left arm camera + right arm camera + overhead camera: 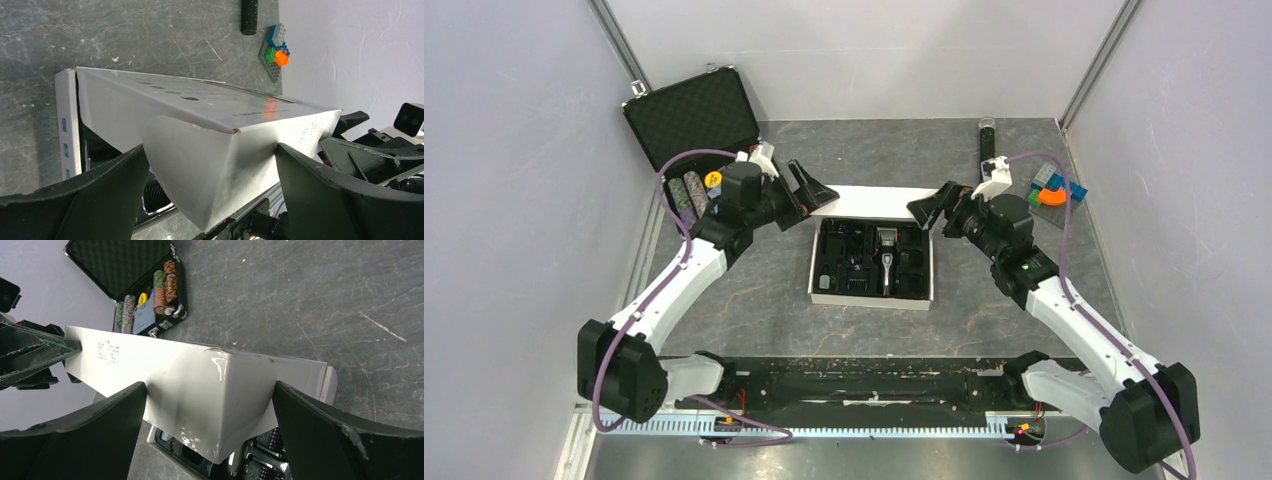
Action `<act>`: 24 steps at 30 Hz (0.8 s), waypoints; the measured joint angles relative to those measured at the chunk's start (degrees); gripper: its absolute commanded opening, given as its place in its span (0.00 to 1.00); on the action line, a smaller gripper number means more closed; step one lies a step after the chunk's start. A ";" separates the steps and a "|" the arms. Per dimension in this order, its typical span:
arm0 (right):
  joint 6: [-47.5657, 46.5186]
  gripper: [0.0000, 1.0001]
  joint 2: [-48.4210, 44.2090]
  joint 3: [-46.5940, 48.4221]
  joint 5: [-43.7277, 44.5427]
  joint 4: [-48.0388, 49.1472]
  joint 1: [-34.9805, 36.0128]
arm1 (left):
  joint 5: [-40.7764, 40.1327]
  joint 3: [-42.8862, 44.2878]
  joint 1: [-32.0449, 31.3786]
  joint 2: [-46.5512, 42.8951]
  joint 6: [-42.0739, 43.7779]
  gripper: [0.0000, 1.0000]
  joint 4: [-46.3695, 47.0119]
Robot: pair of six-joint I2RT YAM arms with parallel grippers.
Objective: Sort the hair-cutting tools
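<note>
Top view, clipper: the clipper (887,258) lies in the black tray (839,262) of the white box (871,300), right of centre. Its long axis runs near to far, and it is closer to the right gripper (927,207) than to the left gripper (812,195).
Top view, lid: the raised lid (874,195) stands along the box's far side, with one gripper at each end.
Left wrist view, jaws: wide, with a lid corner between the fingers (90,195); contact cannot be told.
Right wrist view, jaws: wide around the lid's other corner, tray below.
Judgement: both jaws face the lid, and the tools lie nearer and lower.
</note>
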 measured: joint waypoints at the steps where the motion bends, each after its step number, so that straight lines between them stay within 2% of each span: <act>1: 0.07 0.98 -0.17 -0.39 -0.13 -0.02 0.00 | -0.13 -0.22 -0.09 -0.26 0.02 1.00 -0.31; 16: 0.07 0.98 -3.85 -5.14 -1.70 -1.14 0.11 | -0.96 -4.72 -0.66 -4.22 0.07 1.00 -1.53; 24: -0.46 0.98 -8.96 -8.28 -2.01 -5.31 0.13 | -0.74 -9.75 -0.81 -9.44 0.28 1.00 -3.65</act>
